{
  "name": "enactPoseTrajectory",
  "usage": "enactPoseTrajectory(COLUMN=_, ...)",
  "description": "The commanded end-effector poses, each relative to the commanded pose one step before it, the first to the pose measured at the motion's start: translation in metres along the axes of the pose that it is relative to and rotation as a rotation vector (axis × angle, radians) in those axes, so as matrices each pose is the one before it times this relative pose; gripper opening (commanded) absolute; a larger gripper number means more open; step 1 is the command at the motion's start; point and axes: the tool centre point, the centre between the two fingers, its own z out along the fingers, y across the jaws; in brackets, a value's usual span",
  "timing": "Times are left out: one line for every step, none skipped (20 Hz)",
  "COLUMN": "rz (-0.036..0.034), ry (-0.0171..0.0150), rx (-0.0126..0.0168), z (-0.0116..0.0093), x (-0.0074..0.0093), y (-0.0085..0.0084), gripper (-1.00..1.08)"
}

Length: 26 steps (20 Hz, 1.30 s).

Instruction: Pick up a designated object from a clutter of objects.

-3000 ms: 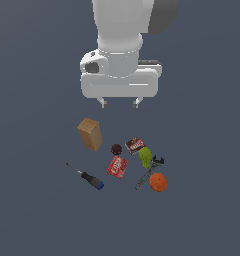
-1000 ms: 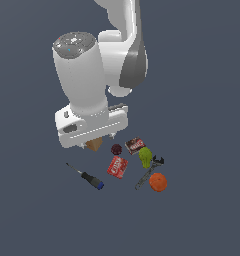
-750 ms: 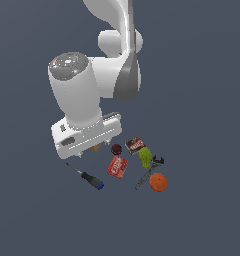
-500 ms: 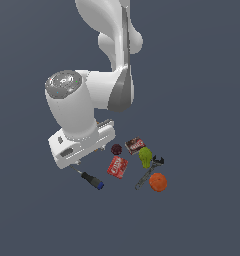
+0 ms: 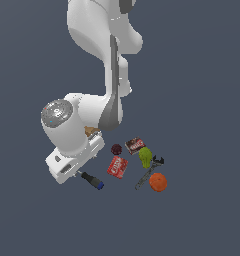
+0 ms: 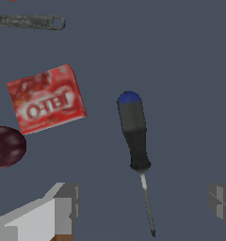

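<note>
pincer (image 6: pixel 142 207): wide open, empty | straddles screwdriver (image 6: pixel 135 141) shaft, not touching | red packet (image 6: pixel 46 100) beside handle

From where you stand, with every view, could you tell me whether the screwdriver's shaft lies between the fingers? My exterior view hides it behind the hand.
Observer: Yes. The wrist view shows the whole screwdriver, its thin shaft running between the two fingers, which are spread wide.
Operator: Thank you. Is anything touching its handle?
Observer: No. The red packet lies beside the handle with a clear gap between them.
</note>
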Motion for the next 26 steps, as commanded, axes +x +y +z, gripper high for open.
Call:
enactPoseTrajectory(rz=-0.05156, ry=-0.00045, rx=0.00105, z=0.0146, x=-0.00428, y=0.00597, gripper=1.0)
enactPoseTrajectory(rz=-0.01747, ry=-0.00022, rx=0.00057, z=0.00515, x=-0.0017, y=0.00185, gripper=1.0)
enactPoseTrajectory(rz=-0.01632, ry=-0.00016, rx=0.00055, z=0.00484, x=-0.00165, y=0.00166, gripper=1.0)
enactPoseTrajectory(rz=-0.0152, ry=-0.00012, rx=0.00052, z=0.00452, x=-0.00158, y=0.00148, gripper=1.0)
enactPoseTrajectory(rz=-0.01407, ry=-0.00008, rx=0.00049, z=0.0042, x=-0.0015, y=0.00131, gripper=1.0)
enactPoseTrajectory(rz=-0.01295, ry=-0.00005, rx=0.00046, z=0.00387, x=-0.0014, y=0.00116, gripper=1.0)
enactPoseTrajectory(rz=-0.01181, ry=-0.00003, rx=0.00042, z=0.00354, x=-0.0013, y=0.00101, gripper=1.0)
enactPoseTrajectory(rz=-0.01067, ry=-0.00001, rx=0.00039, z=0.00321, x=-0.00121, y=0.00089, gripper=1.0)
enactPoseTrajectory(rz=-0.00956, ry=0.00001, rx=0.00035, z=0.00288, x=-0.00108, y=0.00076, gripper=1.0)
enactPoseTrajectory(rz=-0.00842, ry=0.00002, rx=0.00031, z=0.00255, x=-0.00097, y=0.00065, gripper=1.0)
enactPoseTrajectory(rz=-0.0073, ry=0.00002, rx=0.00027, z=0.00221, x=-0.00085, y=0.00055, gripper=1.0)
enactPoseTrajectory(rz=-0.00617, ry=0.00003, rx=0.00023, z=0.00187, x=-0.00073, y=0.00045, gripper=1.0)
enactPoseTrajectory(rz=-0.00507, ry=0.00003, rx=0.00019, z=0.00153, x=-0.00059, y=0.00036, gripper=1.0)
enactPoseTrajectory(rz=-0.00393, ry=0.00002, rx=0.00015, z=0.00119, x=-0.00046, y=0.00027, gripper=1.0)
enactPoseTrajectory(rz=-0.0028, ry=0.00002, rx=0.0001, z=0.00085, x=-0.00034, y=0.00019, gripper=1.0)
enactPoseTrajectory(rz=-0.00169, ry=0.00001, rx=0.00006, z=0.00051, x=-0.0002, y=0.00011, gripper=1.0)
enactPoseTrajectory(rz=-0.00049, ry=0.0, rx=0.00002, z=0.00017, x=-0.00011, y=0.00005, gripper=1.0)
enactPoseTrajectory(rz=0.00395, ry=-0.00035, rx=0.00067, z=-0.0006, x=0.00011, y=-0.00043, gripper=1.0)
enactPoseTrajectory(rz=0.0, ry=0.0, rx=0.0, z=0.00037, x=-0.00002, y=0.0, gripper=1.0)
enactPoseTrajectory(rz=0.0, ry=0.0, rx=0.0, z=0.0011, x=-0.00006, y=0.0, gripper=1.0)
enactPoseTrajectory(rz=0.0, ry=0.0, rx=0.0, z=0.00183, x=-0.00011, y=0.0, gripper=1.0)
enactPoseTrajectory(rz=-0.00048, ry=0.00003, rx=-0.00009, z=0.0025, x=0.00015, y=-0.00009, gripper=1.0)
enactPoseTrajectory(rz=0.0, ry=0.0, rx=0.0, z=0.00328, x=-0.0002, y=-0.00001, gripper=1.0)
enactPoseTrajectory(rz=-0.00048, ry=0.00003, rx=-0.00008, z=0.00393, x=0.00006, y=-0.00012, gripper=1.0)
enactPoseTrajectory(rz=-0.00048, ry=0.00003, rx=-0.00008, z=0.00463, x=0.00001, y=-0.00014, gripper=1.0)
enactPoseTrajectory(rz=-0.00048, ry=0.00003, rx=-0.00008, z=0.00532, x=-0.00004, y=-0.00016, gripper=1.0)
